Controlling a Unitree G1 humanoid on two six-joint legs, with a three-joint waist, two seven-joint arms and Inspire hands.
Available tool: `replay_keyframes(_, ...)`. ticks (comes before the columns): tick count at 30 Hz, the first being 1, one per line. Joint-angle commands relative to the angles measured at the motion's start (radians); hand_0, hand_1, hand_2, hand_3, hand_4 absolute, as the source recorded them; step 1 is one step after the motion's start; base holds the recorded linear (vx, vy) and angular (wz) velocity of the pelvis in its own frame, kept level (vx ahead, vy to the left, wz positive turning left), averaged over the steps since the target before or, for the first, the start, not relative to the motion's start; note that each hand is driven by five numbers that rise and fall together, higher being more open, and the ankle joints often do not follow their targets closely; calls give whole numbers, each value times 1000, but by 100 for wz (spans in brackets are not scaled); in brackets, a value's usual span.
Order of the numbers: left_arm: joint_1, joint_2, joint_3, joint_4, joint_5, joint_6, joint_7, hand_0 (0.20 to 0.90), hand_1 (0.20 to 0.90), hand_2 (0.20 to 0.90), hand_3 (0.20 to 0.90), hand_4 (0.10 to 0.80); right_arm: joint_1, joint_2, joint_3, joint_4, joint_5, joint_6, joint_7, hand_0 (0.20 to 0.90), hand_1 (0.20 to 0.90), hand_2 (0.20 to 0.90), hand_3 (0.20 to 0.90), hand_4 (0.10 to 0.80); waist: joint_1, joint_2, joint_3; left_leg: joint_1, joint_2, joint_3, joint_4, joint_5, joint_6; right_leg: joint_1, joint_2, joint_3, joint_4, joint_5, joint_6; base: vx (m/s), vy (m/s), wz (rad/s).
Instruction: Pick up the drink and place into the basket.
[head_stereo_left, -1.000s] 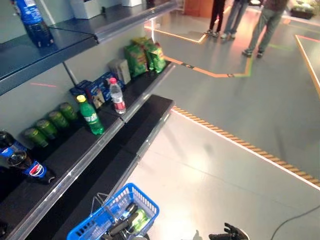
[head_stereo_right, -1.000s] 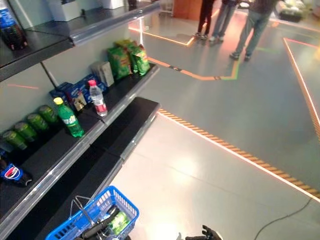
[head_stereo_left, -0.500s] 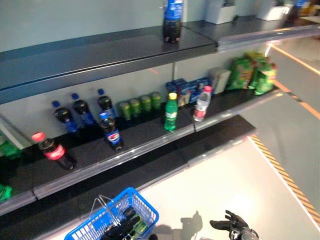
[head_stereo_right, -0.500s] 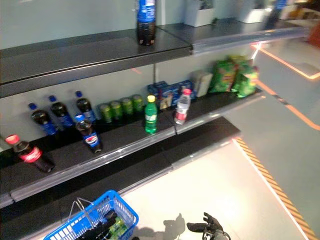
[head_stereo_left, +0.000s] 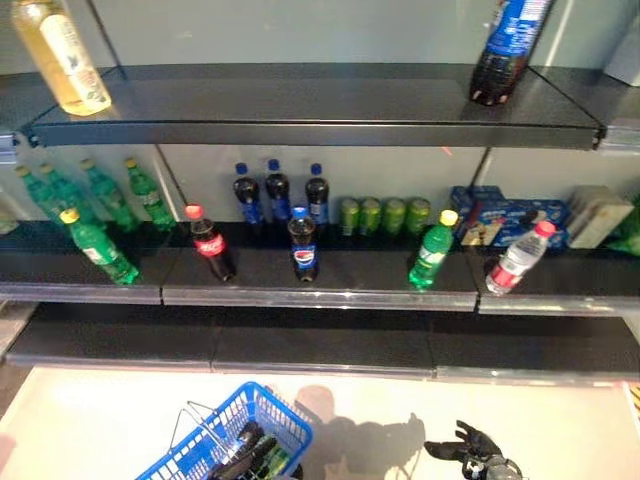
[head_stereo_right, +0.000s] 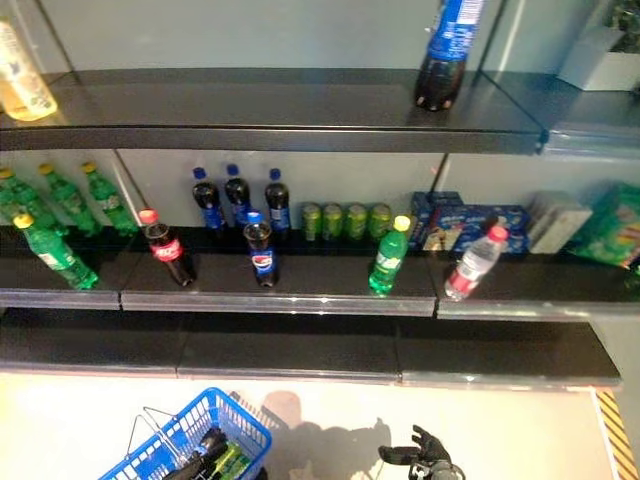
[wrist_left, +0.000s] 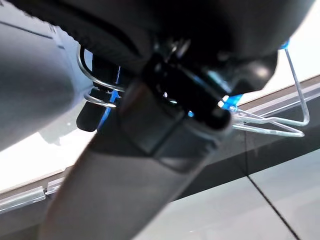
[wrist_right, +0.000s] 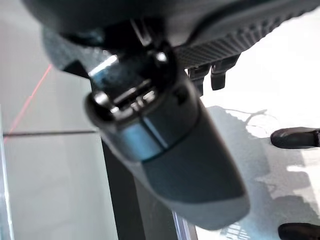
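A blue wire basket (head_stereo_left: 290, 415) hangs low at the front, and my left hand (head_stereo_left: 238, 455) is curled round its metal handle (wrist_left: 97, 96). A green can (head_stereo_left: 275, 462) lies inside it. My right hand (head_stereo_left: 470, 450) hovers low to the right of the basket, open and holding nothing. On the middle shelf (head_stereo_left: 320, 295) ahead, a blue-label cola bottle (head_stereo_left: 302, 245) stands forward. Beside it are a red-cap cola bottle (head_stereo_left: 210, 245), a green soda bottle (head_stereo_left: 432, 250) and a water bottle (head_stereo_left: 515, 262). Both hands are well below and in front of the shelf.
Behind those stand three more cola bottles (head_stereo_left: 277, 192), green cans (head_stereo_left: 385, 215), blue boxes (head_stereo_left: 500, 215) and several green bottles (head_stereo_left: 95, 200) at the left. The top shelf carries a large cola bottle (head_stereo_left: 505, 45) and a yellow bottle (head_stereo_left: 65, 55). A bare lower shelf (head_stereo_left: 320, 345) juts out.
The camera has swung left and now faces the shelves squarely, bringing more bottles into view at the left. Both hands and the basket keep their places at the picture's bottom.
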Motion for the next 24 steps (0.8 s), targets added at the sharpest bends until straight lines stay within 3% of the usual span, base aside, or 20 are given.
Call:
replay_keyframes(1, -108, -33, -8, -110, 28, -37, -146, 300, 300, 300, 200, 100, -23, -27, -39, 29, 19, -31, -36, 900, 900, 900, 900, 800, 0, -27, -18, 17, -37, 60, 115, -42, -19, -49, -58, -15, 38, 52, 21, -42, 84, 82)
replay_keyframes(10, -104, -4, 28, -68, 8, -22, -153, 300, 300, 300, 200, 100, -5, -30, -63, 67, 12, -41, 4, 900, 900, 900, 900, 800, -20, 4, -41, 91, -54, 75, -17, -42, -2, -42, -73, -40, 36, 60, 56, 22, 148, 24)
replay_keyframes(14, -91, 7, 75, -59, -56, 42, -186, 300, 300, 300, 200, 100, -3, -23, -65, 64, -10, -27, 29, 900, 900, 900, 900, 800, -14, -1, -44, 105, -67, 86, -17, -60, 12, -41, -89, -44, 43, 60, 67, 36, 105, 0)
replay_keyframes(24, -99, 6, 59, -86, -59, 56, -197, 300, 300, 300, 200, 100, -1, -10, -67, 54, -16, -11, 20, 900, 900, 900, 900, 800, -9, -23, -22, 111, -80, 111, -17, -80, 41, -69, -119, -39, 90, 73, 94, 30, 57, -3)
